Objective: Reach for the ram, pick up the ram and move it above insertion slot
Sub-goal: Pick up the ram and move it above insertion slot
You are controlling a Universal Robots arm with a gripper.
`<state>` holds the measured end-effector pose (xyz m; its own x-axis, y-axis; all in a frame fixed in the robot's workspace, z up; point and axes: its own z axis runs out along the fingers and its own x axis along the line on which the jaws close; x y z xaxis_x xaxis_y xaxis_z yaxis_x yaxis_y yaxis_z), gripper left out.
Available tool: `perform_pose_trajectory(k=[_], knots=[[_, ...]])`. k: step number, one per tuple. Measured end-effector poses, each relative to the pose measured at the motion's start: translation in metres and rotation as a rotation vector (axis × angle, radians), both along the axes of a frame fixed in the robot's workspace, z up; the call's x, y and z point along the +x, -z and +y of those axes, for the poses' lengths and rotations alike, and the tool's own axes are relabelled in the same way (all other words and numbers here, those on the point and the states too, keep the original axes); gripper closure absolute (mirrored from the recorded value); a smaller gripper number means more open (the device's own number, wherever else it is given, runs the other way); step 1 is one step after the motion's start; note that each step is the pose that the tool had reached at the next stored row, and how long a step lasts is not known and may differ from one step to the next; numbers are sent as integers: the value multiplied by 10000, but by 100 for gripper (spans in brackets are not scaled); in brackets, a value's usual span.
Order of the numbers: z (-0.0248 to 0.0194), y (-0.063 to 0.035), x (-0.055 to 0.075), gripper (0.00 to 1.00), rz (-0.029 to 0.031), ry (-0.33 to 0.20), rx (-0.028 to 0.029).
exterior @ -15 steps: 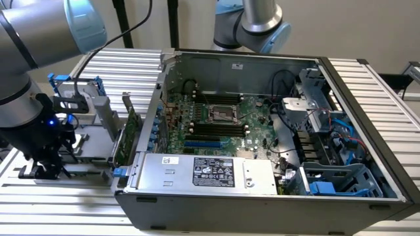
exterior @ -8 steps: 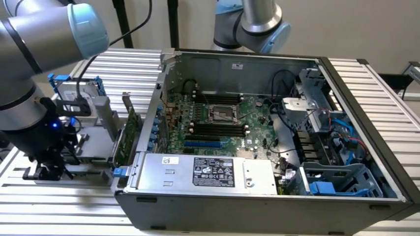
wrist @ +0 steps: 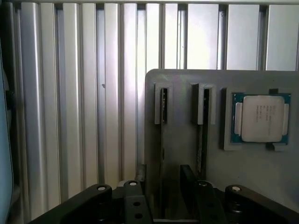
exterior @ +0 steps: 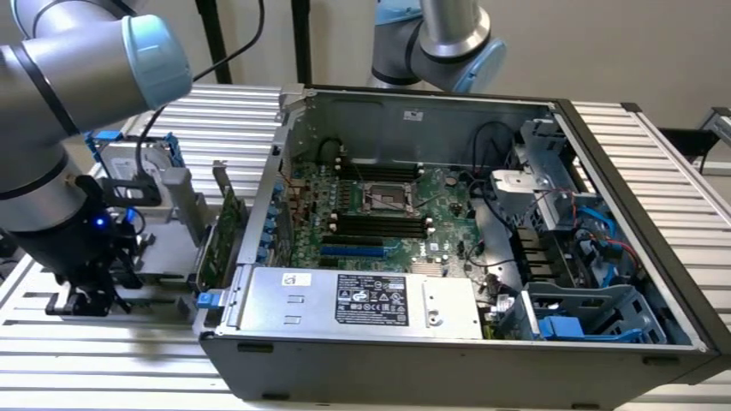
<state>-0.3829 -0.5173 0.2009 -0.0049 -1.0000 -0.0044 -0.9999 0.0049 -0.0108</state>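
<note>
Arm pose: The arm (exterior: 51,128) is seen at the exterior view's left, bent downward, with the hand (exterior: 86,295) held low over the slatted surface (exterior: 651,163), beside the open computer case (exterior: 457,364).
Hand state: Open. The fingers (wrist: 188,181) are spread, and a clear gap is seen between them.
Exterior view: The motherboard (exterior: 389,210) and its black memory slots (exterior: 377,227) are shown inside the case. A green expansion card (exterior: 219,240) with a blue tab is stood on edge between the hand and the case. A second arm (exterior: 440,38) is seen behind the case.
Wrist view: A grey holder (wrist: 182,135) is looked down upon, with two narrow slots and a recess in which a processor (wrist: 261,116) is laid.
Ram position: The ram (wrist: 162,140) is stood on edge in the holder slot farther from the processor, with its thin top edge presented.
Ram and hand: The ram is straddled by the spread fingers, one on either side. No contact can be made out.
Second stick: A second stick (wrist: 202,149) is held in the neighbouring slot, outside the gap.
</note>
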Motion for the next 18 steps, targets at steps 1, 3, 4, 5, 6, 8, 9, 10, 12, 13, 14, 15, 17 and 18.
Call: perform_pose_trajectory(k=[1, 3, 4, 5, 6, 8, 9, 10, 12, 13, 14, 15, 17, 18], knots=[[1, 7, 0, 58, 0, 0, 0], [3, 21, 0, 58, 1, 0, 1], [4, 28, -1, 60, 1, 1, 1], [4, 35, -1, 60, 1, 0, 1], [4, 42, 0, 67, 1, 1, 2], [5, 58, 0, 67, 1, 0, 5], [5, 68, -1, 67, 1, 0, 9], [5, 77, -1, 67, 0, 0, 13], [6, 87, -1, 69, 3, 0, 14], [7, 88, -1, 69, 3, 1, 14], [9, 89, -1, 69, 2, 1, 16], [10, 90, 0, 76, 0, 1, 16], [13, 90, 0, 76, 2, 1, 16], [14, 90, 0, 76, 4, 0, 16]])
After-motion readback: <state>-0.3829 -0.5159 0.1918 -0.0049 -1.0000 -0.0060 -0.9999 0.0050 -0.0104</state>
